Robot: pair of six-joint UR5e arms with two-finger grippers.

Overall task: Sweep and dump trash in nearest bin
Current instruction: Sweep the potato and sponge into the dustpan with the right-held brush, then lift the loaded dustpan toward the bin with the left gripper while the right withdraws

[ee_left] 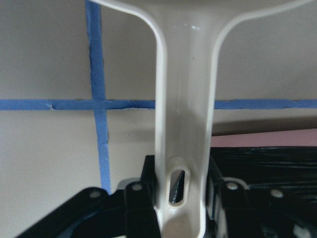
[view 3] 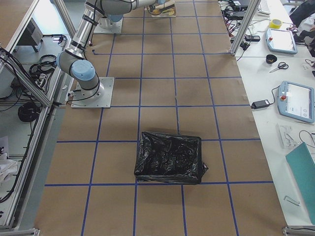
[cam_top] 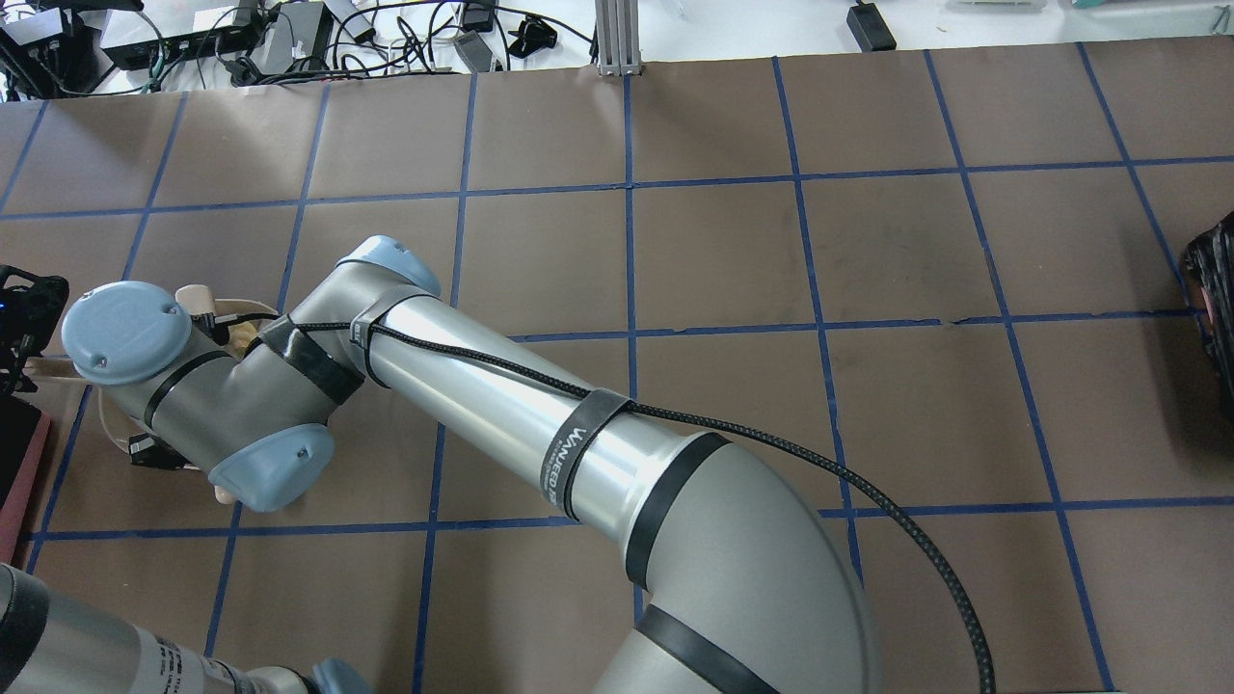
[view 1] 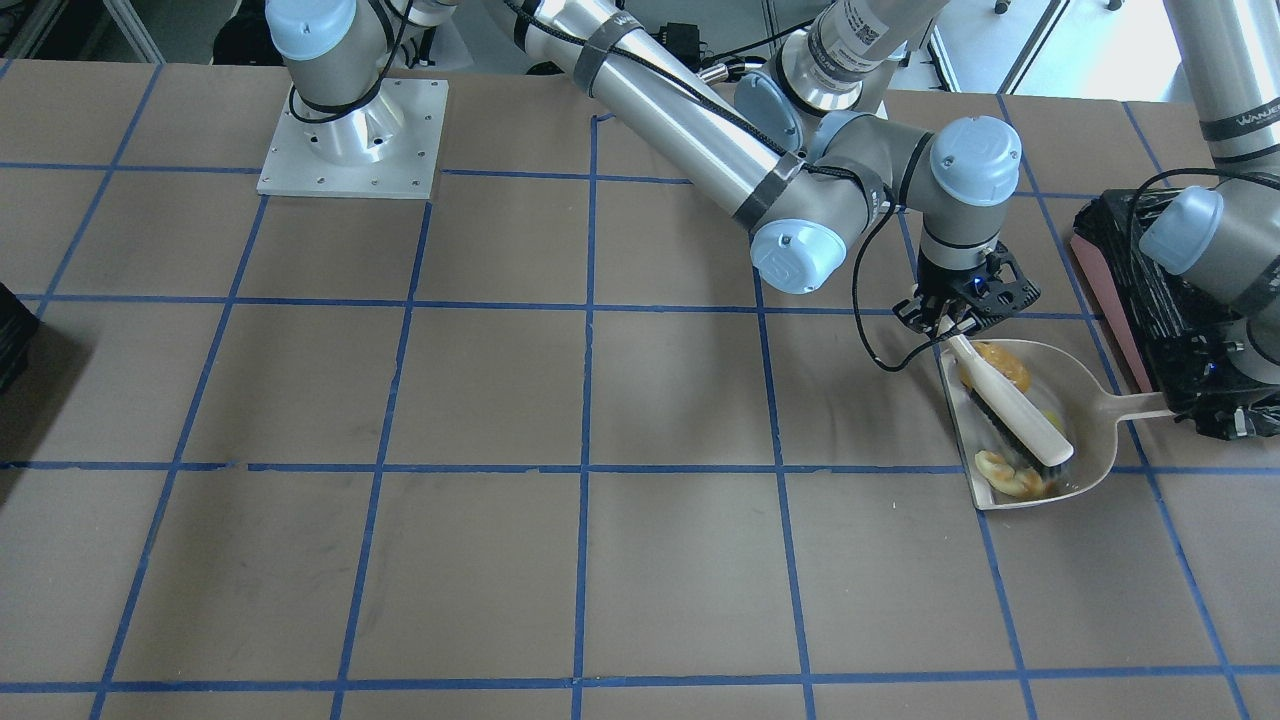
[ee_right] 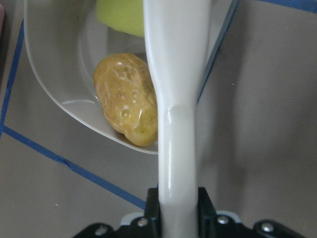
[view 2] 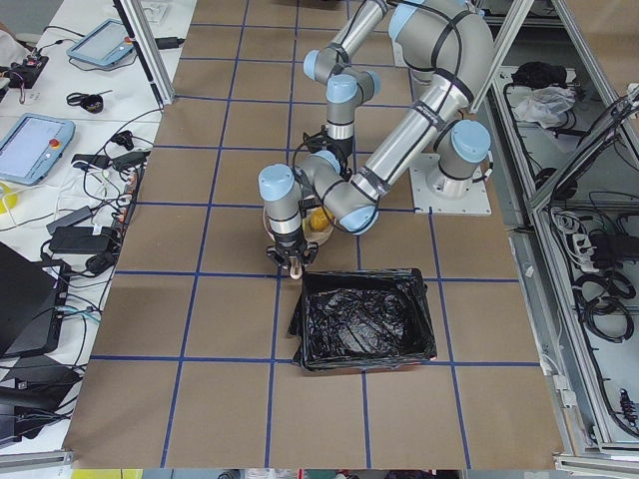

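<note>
All three scraps are sitting inside the pan [view 1: 1088,435], so I am judging the sweeping part as good as finished. The lump [view 1: 995,368] is lying near one end of the pan, right beside the brush [view 1: 1015,412] handle. The curled piece [view 1: 1005,477] is lying just inside the open lip, touching the bristles. A green patch is showing on the other side of the brush head; it is a separate piece.

My right fingers [ee_right: 206,207] are clamping tight on the brush handle, holding the brush slantwise across the pan. My left fingers [ee_left: 139,202] are gripping the pan's flat handle from both sides. The pan is sitting low and roughly level; whether it is resting on the surface [view 1: 500,400] or hanging just above it, I cannot tell.

Dumping is what is remaining. The bin [view 1: 1100,290] is standing just beside the pan on the handle side, its pink wall facing it and its black liner open. I am seeing no scrap in it. I am expecting to lift the pan over that rim and tip it, minding the curled piece, which could slide off the lip early.
</note>
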